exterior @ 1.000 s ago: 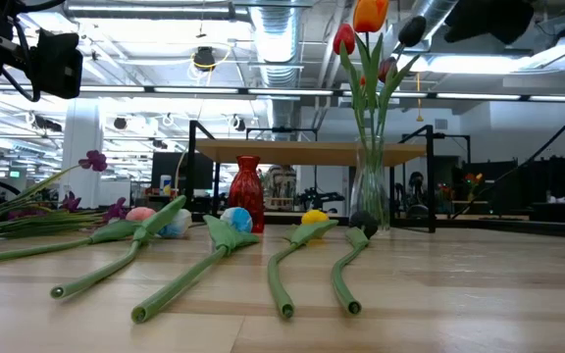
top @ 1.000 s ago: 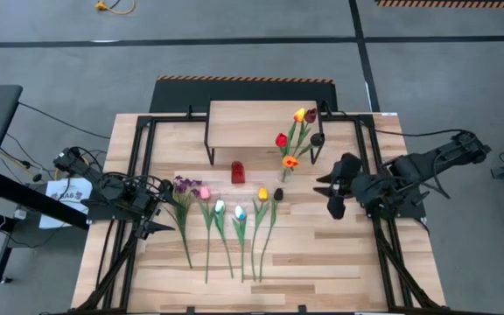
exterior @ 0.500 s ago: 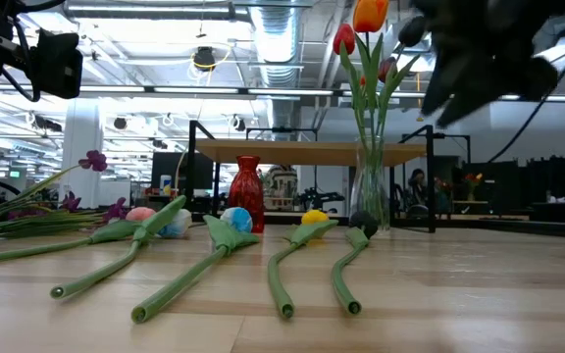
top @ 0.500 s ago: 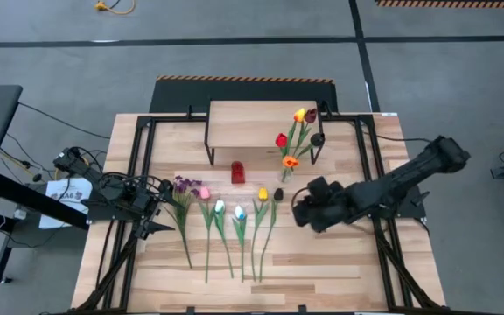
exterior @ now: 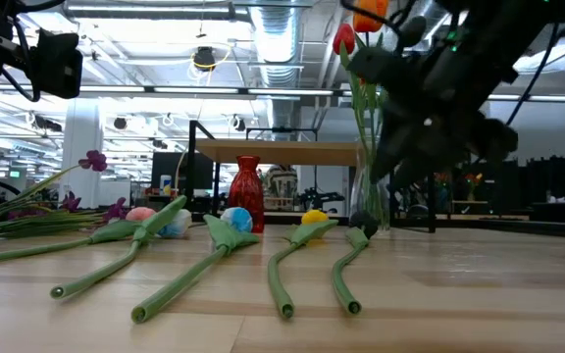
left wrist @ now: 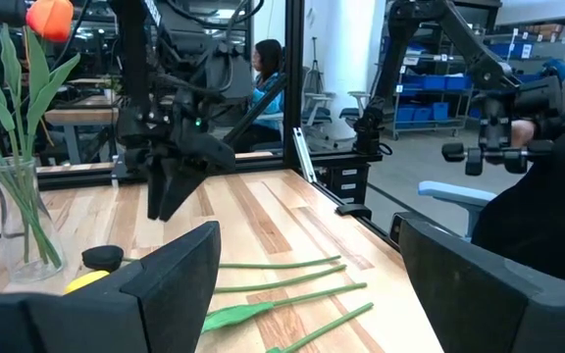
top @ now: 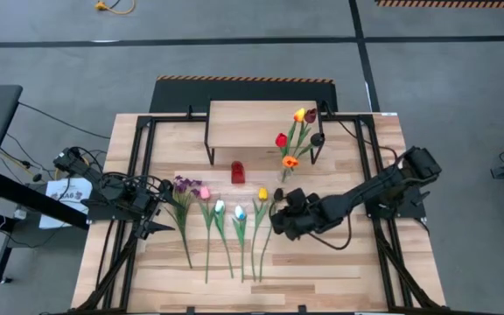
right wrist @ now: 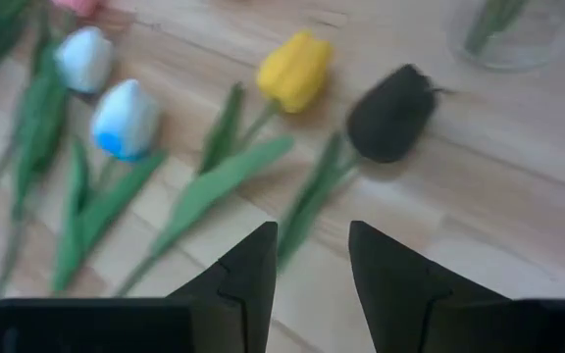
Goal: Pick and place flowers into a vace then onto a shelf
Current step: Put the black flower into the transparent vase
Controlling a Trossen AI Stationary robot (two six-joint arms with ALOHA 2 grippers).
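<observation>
No legible writing on flowers (top: 234,219)

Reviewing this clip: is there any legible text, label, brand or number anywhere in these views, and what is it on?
No text can be read in any view.
White sheet beside the table's left edge, high view: carries dark print, too small to read.
Blue bins in the room behind, left wrist view: any labels are too small to read.
Flowers, glass vase, red vase and shelf: no markings visible.
</observation>
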